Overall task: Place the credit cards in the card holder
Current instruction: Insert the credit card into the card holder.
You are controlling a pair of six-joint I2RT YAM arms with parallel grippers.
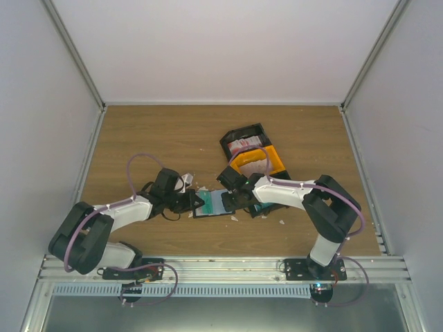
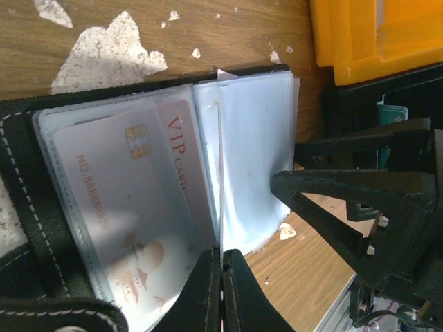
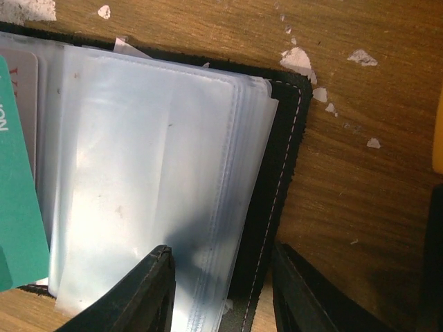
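Note:
The card holder [image 1: 216, 205] lies open on the table between both grippers, its black cover [image 3: 280, 166] under pale pockets [image 3: 152, 173]. A white and pink VIP card [image 2: 131, 200] sits in a left pocket. My left gripper [image 2: 222, 266] is shut on a thin card seen edge-on over the holder's middle. That card shows teal from above [image 1: 210, 202] and in the right wrist view [image 3: 17, 194]. My right gripper [image 3: 221, 290] is open, with one finger over the right pockets and the other over the wood. It straddles the holder's right edge.
A black tray [image 1: 239, 138] holding pink cards and an orange tray [image 1: 271, 164] stand just behind the holder, close to the right arm. Small white scraps [image 2: 111, 52] lie on the wood around the holder. Grey walls enclose the table.

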